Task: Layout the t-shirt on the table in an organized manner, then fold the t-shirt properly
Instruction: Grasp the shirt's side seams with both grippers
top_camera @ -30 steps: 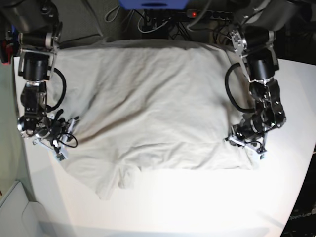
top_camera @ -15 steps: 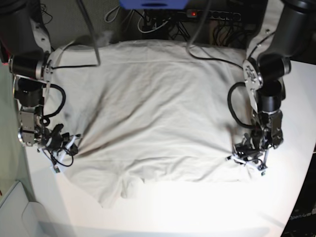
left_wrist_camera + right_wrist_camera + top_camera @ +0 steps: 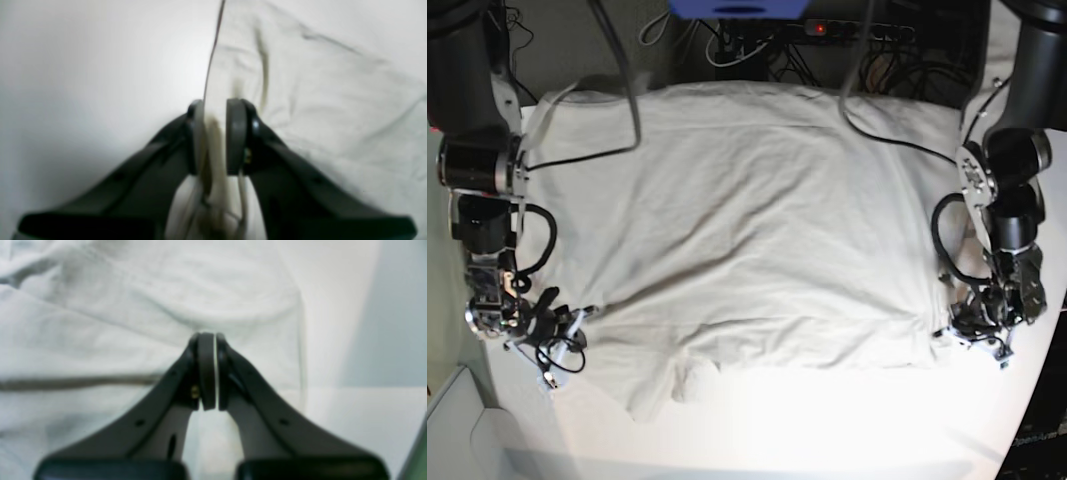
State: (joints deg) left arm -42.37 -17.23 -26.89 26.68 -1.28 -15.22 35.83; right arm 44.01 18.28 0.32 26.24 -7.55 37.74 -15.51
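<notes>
two tools are pinching the t-shirt at opposite edges: left tool is clamping a bunched fold, right tool is squeezing thin fabric; shirt is lying spread on the table

A power strip and tangled cables lie behind.

The t-shirt lies spread on the table, from its far edge towards the near side. In the base view, the right claw is at the shirt's near left corner and the left claw at its near right corner. Behind the table, cables lie.
</notes>
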